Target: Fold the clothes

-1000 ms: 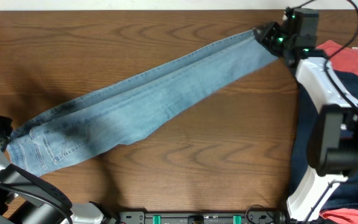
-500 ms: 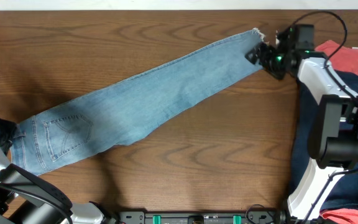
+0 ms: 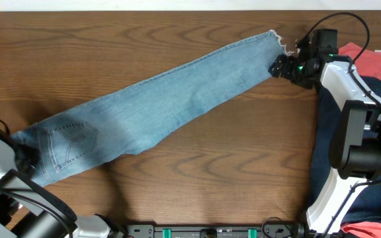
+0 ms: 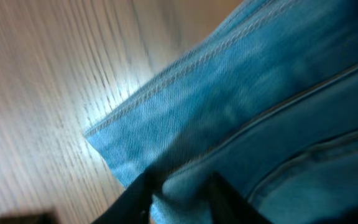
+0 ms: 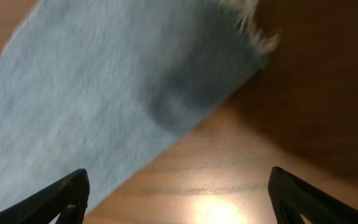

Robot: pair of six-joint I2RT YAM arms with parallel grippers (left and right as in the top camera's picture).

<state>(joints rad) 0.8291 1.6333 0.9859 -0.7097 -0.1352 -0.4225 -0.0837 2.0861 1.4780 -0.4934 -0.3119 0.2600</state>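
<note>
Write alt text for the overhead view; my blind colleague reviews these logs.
Light blue jeans lie stretched diagonally across a wooden table, waist lower left, frayed hem upper right. The left gripper is closing over the waist; the right gripper is open at the hem.

jeans [image 3: 157, 106]: soft matt faded denim cloth, raised stitching, whitish frayed hem [image 5: 253, 28] far right; table [image 3: 230, 178]: smooth dark wood-grain top, semi-gloss, lamp glare on it; right arm shell [image 3: 341, 82] glossy white plastic; fingers [image 5: 70, 193] of the right gripper [image 5: 178, 174] matt black, look like plastic.
</note>
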